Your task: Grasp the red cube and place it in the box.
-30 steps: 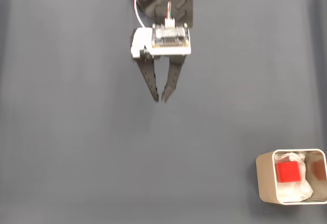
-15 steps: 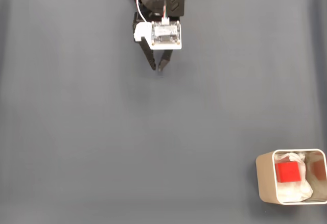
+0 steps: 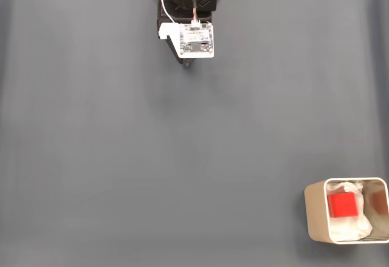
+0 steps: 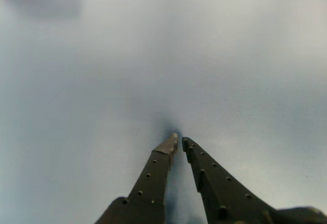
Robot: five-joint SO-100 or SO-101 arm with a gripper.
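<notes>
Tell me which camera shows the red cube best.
The fixed view: the red cube lies in plain sight inside the box, on its white lining, seen from above. The wrist view looks along the shut gripper at bare grey surface.

A plain grey table [image 3: 152, 169] carries the beige box [image 3: 317, 218] at its lower right corner in the fixed view.

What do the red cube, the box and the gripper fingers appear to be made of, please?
Red cube: probably plastic or painted wood, with flat, matte faces.
Box: likely card or thin plastic; beige thin walls, crinkled white lining.
Fingers: seemingly printed dark plastic, matte, dotted with small holes.
</notes>
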